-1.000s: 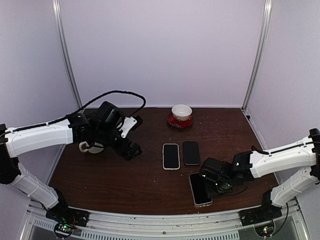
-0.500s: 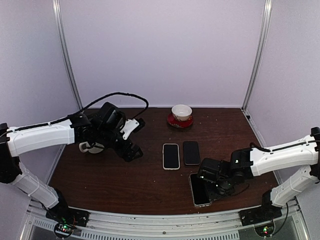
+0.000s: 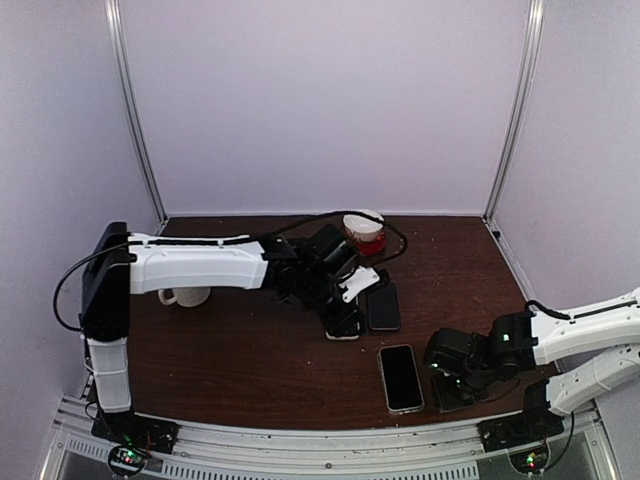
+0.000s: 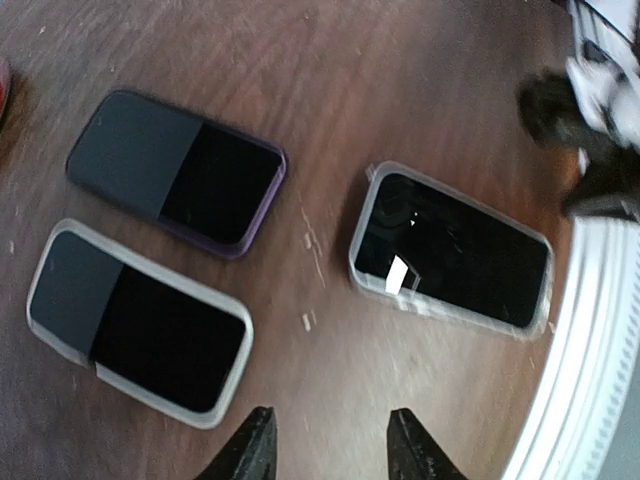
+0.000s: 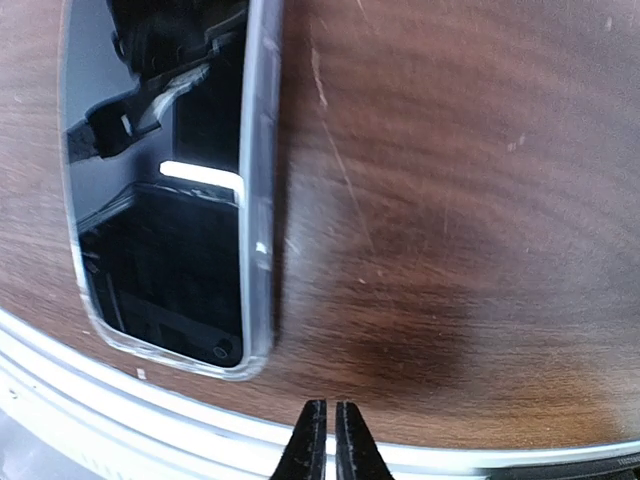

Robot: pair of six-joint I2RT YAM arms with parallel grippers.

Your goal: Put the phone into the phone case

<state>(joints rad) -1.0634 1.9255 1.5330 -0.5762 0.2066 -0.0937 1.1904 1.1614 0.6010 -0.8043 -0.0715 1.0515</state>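
Observation:
Three phones lie on the dark wooden table. A phone inside a clear case (image 3: 401, 378) (image 4: 450, 250) (image 5: 165, 180) lies nearest the front edge. Behind it are a phone with a pale grey rim (image 3: 343, 312) (image 4: 140, 320) and a dark purple-rimmed one (image 3: 383, 306) (image 4: 175, 170). My left gripper (image 3: 347, 322) (image 4: 330, 445) hovers open over bare wood between the grey-rimmed phone and the clear-cased one, holding nothing. My right gripper (image 3: 442, 372) (image 5: 327, 440) is shut and empty, just right of the clear-cased phone, apart from it.
A cup on a red saucer (image 3: 363, 230) stands at the back centre, and a white mug (image 3: 185, 296) at the left behind my left arm. A metal rail (image 5: 120, 400) runs along the table's front edge. Pale walls enclose three sides.
My left arm swung from beside the mug to the middle, over the phones, and its jaws narrowed. My right gripper drew back to the right, off the clear-cased phone, and is shut.

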